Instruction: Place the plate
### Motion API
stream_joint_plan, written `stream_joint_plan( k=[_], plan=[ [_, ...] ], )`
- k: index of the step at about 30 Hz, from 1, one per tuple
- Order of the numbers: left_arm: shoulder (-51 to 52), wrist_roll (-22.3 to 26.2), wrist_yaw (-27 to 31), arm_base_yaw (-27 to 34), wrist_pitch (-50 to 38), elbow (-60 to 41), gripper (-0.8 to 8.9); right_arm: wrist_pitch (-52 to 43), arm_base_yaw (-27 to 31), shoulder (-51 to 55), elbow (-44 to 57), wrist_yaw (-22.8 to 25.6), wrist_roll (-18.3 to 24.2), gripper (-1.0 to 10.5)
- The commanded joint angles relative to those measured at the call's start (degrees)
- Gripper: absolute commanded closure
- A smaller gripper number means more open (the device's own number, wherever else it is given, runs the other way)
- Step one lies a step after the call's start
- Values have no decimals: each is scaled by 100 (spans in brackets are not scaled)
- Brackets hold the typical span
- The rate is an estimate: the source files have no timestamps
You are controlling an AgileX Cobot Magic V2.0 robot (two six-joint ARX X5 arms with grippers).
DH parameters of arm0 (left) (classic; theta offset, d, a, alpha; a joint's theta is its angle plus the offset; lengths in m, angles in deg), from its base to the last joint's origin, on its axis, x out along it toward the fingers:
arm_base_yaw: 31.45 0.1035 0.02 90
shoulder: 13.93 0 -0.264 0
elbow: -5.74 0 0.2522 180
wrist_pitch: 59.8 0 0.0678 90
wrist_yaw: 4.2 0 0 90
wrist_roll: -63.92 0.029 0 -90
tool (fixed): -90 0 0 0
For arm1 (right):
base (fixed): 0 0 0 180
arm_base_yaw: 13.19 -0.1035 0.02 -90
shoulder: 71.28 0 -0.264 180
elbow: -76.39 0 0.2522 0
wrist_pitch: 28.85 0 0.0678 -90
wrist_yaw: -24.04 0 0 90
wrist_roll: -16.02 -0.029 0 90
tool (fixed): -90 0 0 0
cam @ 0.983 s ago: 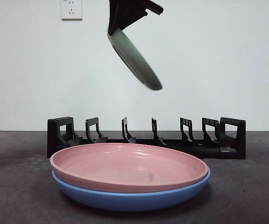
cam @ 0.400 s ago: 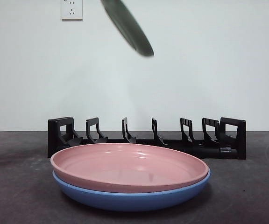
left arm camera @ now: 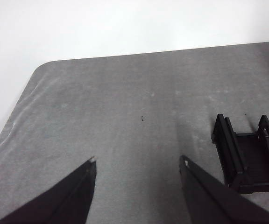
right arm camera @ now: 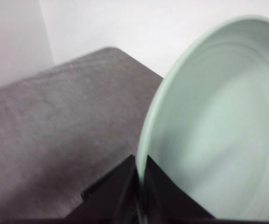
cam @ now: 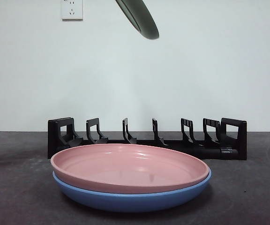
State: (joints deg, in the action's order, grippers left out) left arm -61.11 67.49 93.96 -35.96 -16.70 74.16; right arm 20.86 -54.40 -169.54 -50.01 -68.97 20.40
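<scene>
No legible brand marks or writing appear on any item. The right gripper [right arm camera: 140,186] is clamped on the rim of the pale green plate [right arm camera: 218,130], jaws nearly closed. That plate hangs tilted, high above the black dish rack [cam: 146,138]. The left gripper [left arm camera: 138,170] is wide open, holding nothing, over bare table [left arm camera: 125,102] beside the rack's end. A pink plate [cam: 130,166] sits stacked in a blue plate [cam: 130,200].

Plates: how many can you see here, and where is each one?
3. A pink plate sits stacked in a blue plate on the table before the black rack. A pale green plate, tilted, hangs high above, clamped by the right end effector. None seems hidden.
</scene>
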Motion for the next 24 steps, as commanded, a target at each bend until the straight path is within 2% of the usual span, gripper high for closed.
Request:
stream_joint_plan(
  k=[1,8,13,17,24],
  plan=[
    [-28,-24,0,0,-70,120,532,-699,-127,540,1053,192,260,933],
    [-37,-136,0,0,-76,120,532,-907,-289,1722,2979,619,514,933],
    [-37,-151,0,0,-66,120,532,-909,-734,2474,3974,1344,855,933],
    [-37,-155,0,0,-66,120,532,-826,-1152,2898,4537,1810,981,933],
    [-37,-155,0,0,-57,120,532,-457,-1974,3176,5176,2271,975,933]
  ],
)
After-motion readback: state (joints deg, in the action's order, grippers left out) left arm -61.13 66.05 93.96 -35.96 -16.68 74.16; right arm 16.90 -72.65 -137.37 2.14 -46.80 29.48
